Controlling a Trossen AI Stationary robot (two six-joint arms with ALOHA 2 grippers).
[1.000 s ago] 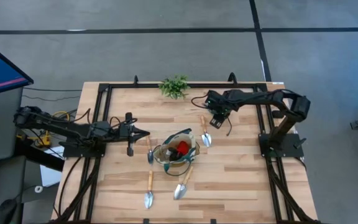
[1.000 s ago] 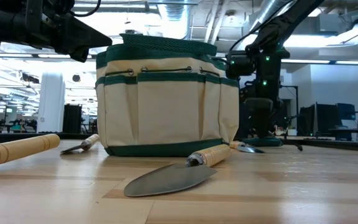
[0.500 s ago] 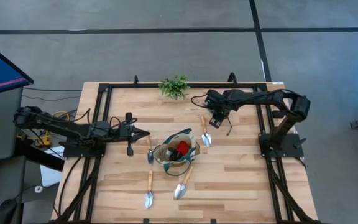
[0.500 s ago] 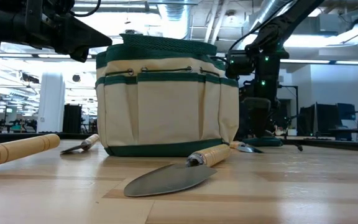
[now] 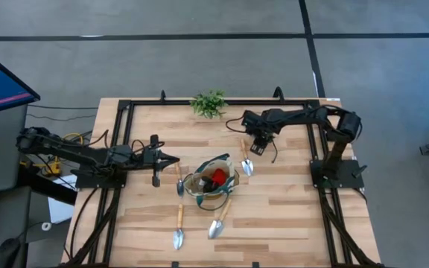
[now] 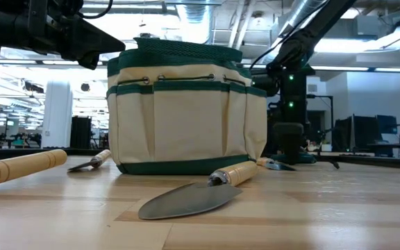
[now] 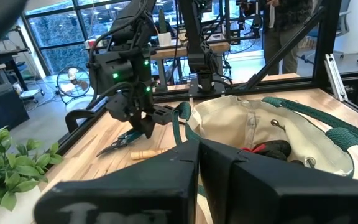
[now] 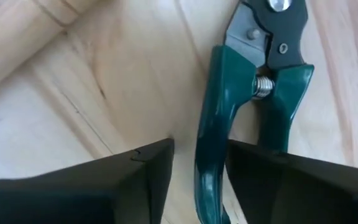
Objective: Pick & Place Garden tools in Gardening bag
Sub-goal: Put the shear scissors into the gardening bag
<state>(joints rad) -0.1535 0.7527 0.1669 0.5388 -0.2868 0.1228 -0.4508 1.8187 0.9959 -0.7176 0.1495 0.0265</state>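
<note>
Right wrist view: my right gripper (image 8: 197,168) is down at the table (image 5: 289,216), its two dark fingers (image 8: 135,180) parted, with one dark green handle of the pruning shears (image 8: 253,81) running between them. I cannot tell whether the fingers press on that handle. The shears lie flat on the wood; their spring and pivot bolts show beyond my fingertips.

High view: my right gripper (image 5: 258,138) sits toward the far side of the table, beside the wooden handle of a trowel (image 5: 246,160) whose blade points toward the near side, right of the gardening bag (image 5: 211,181). The bag stands upright near the table's middle, mouth up, with a red-and-black item (image 5: 217,176) inside. My left gripper (image 5: 171,159) is closed and empty, held above the table just left of the bag. A second trowel (image 5: 179,181) lies between it and the bag. Two more trowels (image 5: 178,227) (image 5: 218,221) lie on the near side, one leaning against the bag's base. A leafy plant (image 5: 208,103) stands at the far edge.

Low view: the bag (image 6: 186,114) fills the centre, a trowel blade (image 6: 186,200) flat in front of it.
</note>
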